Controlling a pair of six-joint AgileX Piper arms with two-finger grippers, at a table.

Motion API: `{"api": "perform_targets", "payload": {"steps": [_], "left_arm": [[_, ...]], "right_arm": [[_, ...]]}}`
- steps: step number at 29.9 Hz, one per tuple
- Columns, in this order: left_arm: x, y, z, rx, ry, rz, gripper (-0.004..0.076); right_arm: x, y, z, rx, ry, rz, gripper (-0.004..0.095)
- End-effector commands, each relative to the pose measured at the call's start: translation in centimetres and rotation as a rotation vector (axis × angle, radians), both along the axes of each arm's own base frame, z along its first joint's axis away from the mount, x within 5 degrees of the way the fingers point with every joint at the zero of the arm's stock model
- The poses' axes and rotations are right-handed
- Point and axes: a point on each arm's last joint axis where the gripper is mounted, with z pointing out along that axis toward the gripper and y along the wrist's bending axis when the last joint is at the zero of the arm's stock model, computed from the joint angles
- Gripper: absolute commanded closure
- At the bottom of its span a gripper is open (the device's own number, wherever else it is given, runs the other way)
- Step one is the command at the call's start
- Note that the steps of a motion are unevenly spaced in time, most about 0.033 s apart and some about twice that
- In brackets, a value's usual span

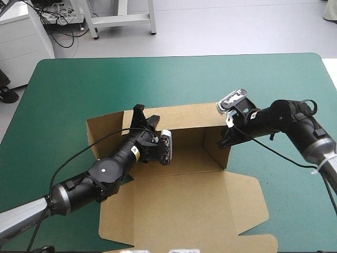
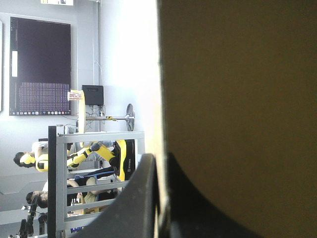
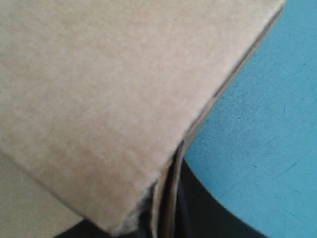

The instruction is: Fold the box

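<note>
Looking down on the brown box (image 1: 184, 153) at the middle of the teal-green counter (image 1: 63, 95), its lid reaching the near edge. Half raised: far wall (image 1: 184, 113) upright, right wall (image 1: 217, 150) upright and joined to it at the far right corner, left panel (image 1: 102, 132) partly raised, lid (image 1: 179, 211) flat toward the near edge with its tabs spread to the sides.

Set in from the near left, the left gripper (image 1: 145, 118): black fingers all but together, clamped on the top edge of the far wall near its left end. Same grip seen from the left wrist: left gripper (image 2: 159, 163) pinching the thin edge of the board, with the box (image 2: 237, 99) as a dark brown sheet blocking everything ahead on one side.

Set in from the right, the right gripper (image 1: 227, 138): nipped onto the top edge of the right wall, near its far end. From the right wrist: right gripper (image 3: 166, 220) nearly closed on the board's edge, box (image 3: 99, 99) filling most of the field, bare counter (image 3: 257, 124) just beside it.

In the way: left arm lying across the box's left side, hiding the near part of the left panel and some of the floor. Outer face of the right wall partly screened by the right gripper.
</note>
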Motion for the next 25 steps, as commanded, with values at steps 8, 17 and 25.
{"api": "perform_targets", "payload": {"steps": [8, 17, 25], "left_arm": [[-1.3, -1.2, 5.0, -0.232, -0.002, -0.036, 0.044], [-3.7, -2.2, 7.5, -0.287, -0.049, -0.056, 0.0248], [-4.6, -1.8, 8.1, -0.297, -0.07, -0.036, 0.0371]], "right_arm": [[1.5, -1.6, 2.6, 0.009, -0.229, -0.267, 0.093], [2.5, -4.1, 2.9, 0.035, -0.264, -0.41, 0.0931], [2.6, -4.2, 3.0, 0.052, -0.266, -0.428, 0.0931]]}}
